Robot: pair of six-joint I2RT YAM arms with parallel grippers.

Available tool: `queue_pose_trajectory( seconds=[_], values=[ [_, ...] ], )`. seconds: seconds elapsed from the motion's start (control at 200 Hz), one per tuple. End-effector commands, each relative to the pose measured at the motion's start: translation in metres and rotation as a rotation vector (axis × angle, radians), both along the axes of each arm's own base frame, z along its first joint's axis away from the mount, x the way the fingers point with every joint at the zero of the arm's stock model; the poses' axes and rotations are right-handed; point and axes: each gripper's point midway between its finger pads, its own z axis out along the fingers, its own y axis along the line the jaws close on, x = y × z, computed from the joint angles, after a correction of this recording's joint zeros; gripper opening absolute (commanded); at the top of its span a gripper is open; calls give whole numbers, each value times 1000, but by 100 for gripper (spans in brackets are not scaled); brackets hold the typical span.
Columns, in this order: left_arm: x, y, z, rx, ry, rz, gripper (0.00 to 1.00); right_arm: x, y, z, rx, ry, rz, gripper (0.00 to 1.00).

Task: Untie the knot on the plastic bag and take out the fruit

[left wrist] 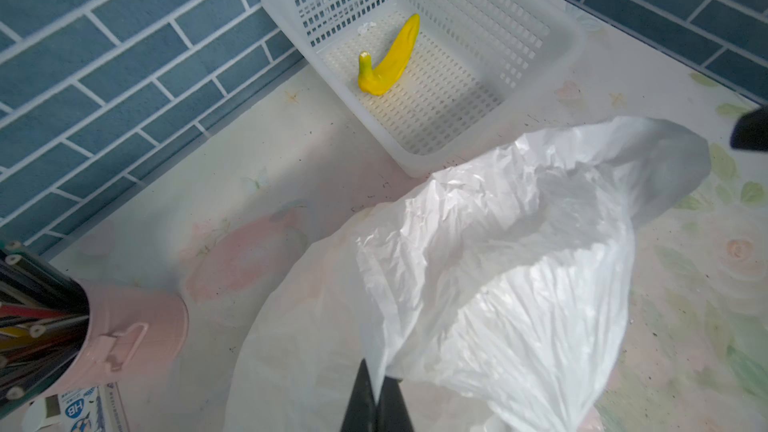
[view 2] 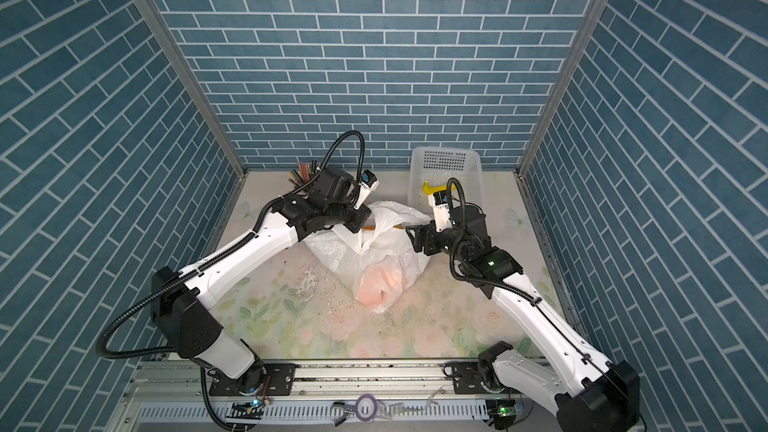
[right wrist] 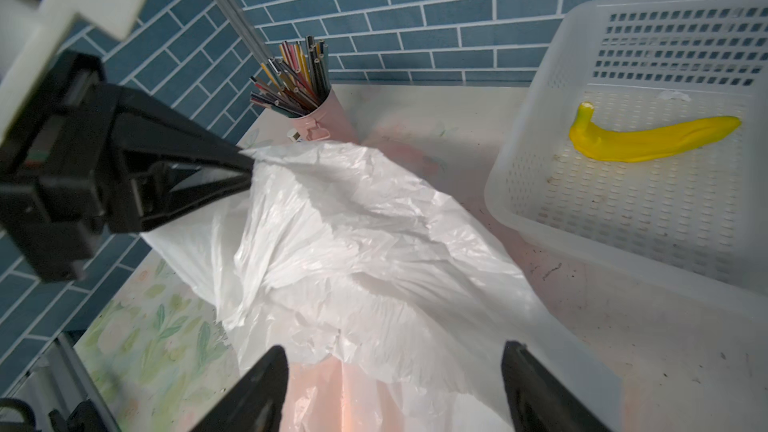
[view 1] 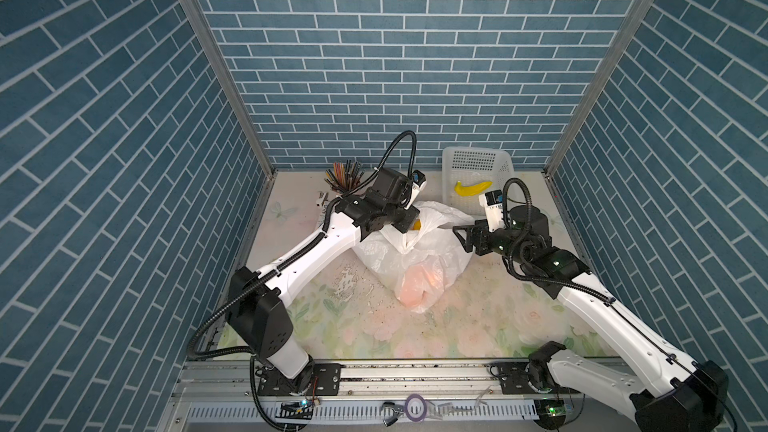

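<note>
The left gripper (left wrist: 376,374) is clamped on the plastic bag's (view 1: 415,259) top film toward the table's (view 1: 365,326) back edge, while the right gripper (right wrist: 394,349), wide open and empty, faces the bag from the right-edge side.

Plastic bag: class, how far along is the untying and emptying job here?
Done: a banana lies in the basket. In hand: the left gripper is shut on the bag at its edge, the right gripper open beside it. Left: pink fruit shows through the bag, so emptying remains; whether the knot is undone is unclear.
</note>
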Motion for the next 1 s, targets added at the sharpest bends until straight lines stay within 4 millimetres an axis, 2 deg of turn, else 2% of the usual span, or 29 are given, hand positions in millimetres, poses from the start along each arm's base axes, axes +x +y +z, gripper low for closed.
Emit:
queue_pose_trajectory(
  seconds=[0.0,0.11,0.225,0.355,0.535,0.725,0.8,0.995],
  values=[
    [21,-3,6,-14,-18,7,0,-13,20,-3,6,-15,141,86],
    [31,-2,9,-13,-18,21,0,-17,29,-11,-25,-11,209,94],
    [35,-3,15,-28,-29,29,0,-11,38,-23,-80,-13,264,96],
    [35,-6,22,-59,-30,27,0,6,52,-35,-141,-23,314,98],
    [33,-7,19,-62,-15,23,0,31,72,-44,-164,-27,357,98],
    [32,-8,18,-64,-10,18,0,55,82,-58,-210,-86,360,98],
    [32,-8,18,-63,-10,16,0,55,89,-65,-210,-56,402,98],
    [34,-8,15,-55,-12,17,0,33,107,-92,-175,93,559,98]
  ],
)
